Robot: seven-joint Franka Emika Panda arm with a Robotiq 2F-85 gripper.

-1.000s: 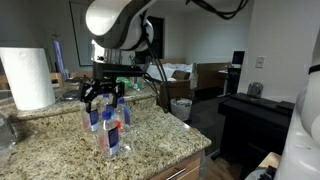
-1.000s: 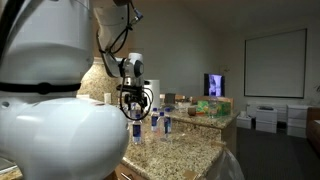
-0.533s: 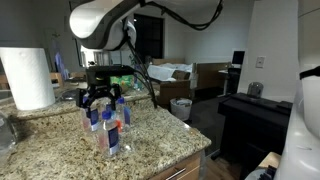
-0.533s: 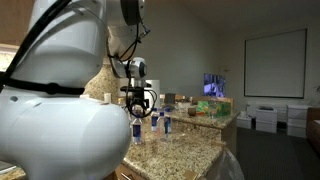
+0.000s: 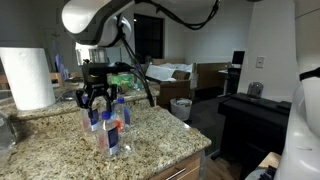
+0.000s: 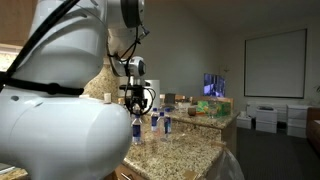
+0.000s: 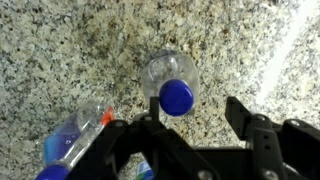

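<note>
Several clear water bottles with blue caps stand in a cluster on the granite counter [image 5: 150, 135]. My gripper [image 5: 97, 99] hangs just above them in both exterior views, also at gripper [image 6: 138, 101]. In the wrist view one bottle's blue cap [image 7: 177, 96] lies between the black fingers, close against the left finger [image 7: 152, 108] and well clear of the right finger [image 7: 240, 112]. The gripper [image 7: 196, 112] is open and holds nothing. A second bottle [image 7: 72, 140] leans into view at the lower left, partly hidden by the gripper body.
A tall paper towel roll [image 5: 29, 78] stands at the counter's back left. The counter's edge [image 5: 195, 150] drops off at the right, with a white bin [image 5: 181, 107] and a dark keyboard stand [image 5: 255, 115] beyond. More bottles [image 6: 166, 123] and clutter [image 6: 205, 108] sit further along.
The arm has turned a little over the bottle cluster, and the gripper has settled lower around the bottle tops. The bottles have not moved.
</note>
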